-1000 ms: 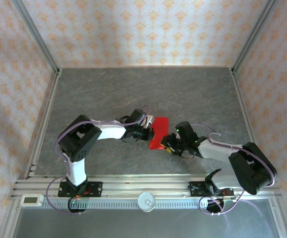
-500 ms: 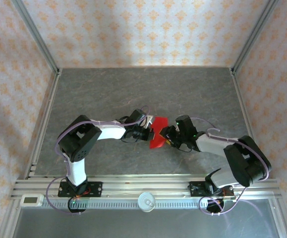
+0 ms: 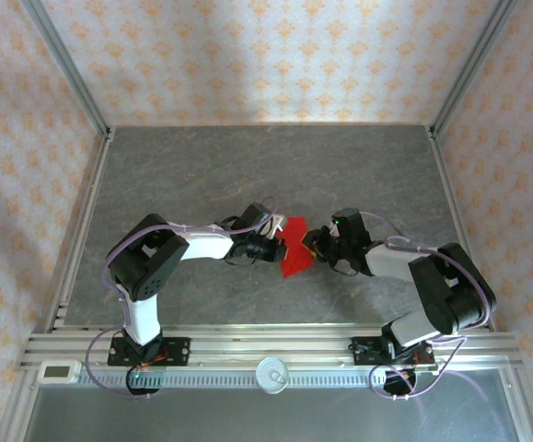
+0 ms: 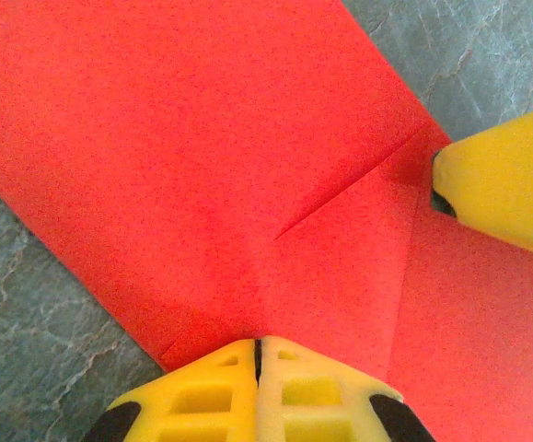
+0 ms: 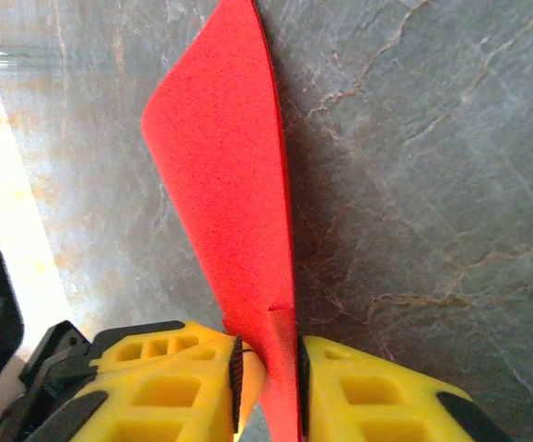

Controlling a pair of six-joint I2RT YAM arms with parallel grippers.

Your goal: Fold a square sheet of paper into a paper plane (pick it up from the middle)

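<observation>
The square sheet of paper [image 3: 294, 262] lies near the middle of the grey counter [image 3: 248, 166], between the two arms. It is partly folded: creases run across it, and one flap stands up off the surface on edge. The right gripper [image 5: 268, 354] has that raised flap between its jaws. They are drawn in close on either side, so the flap looks pinched, though I could not say how firmly. The left gripper [image 4: 258, 348] sits at the opposite edge with its fingers [image 4: 211, 396] pressed together, right where two creases meet. Whether it nips the paper's edge or only pins it to the counter, I cannot tell.

What worries me is two arms working so near one another on a thin sheet. If the right one pulls the flap over while the left holds hard, the paper could tear along a crease or crumple. If the left holds loosely, the whole sheet may slide and the fold land crooked. The flap bows as it rises, so it might slip from the jaws or crease in the wrong place. The yellow fingers are close enough that they could knock together.

From above, the gripper heads cover much of the sheet, so its full outline and the number of folds are hard to make out. In the wrist views its edges run out of sight.
</observation>
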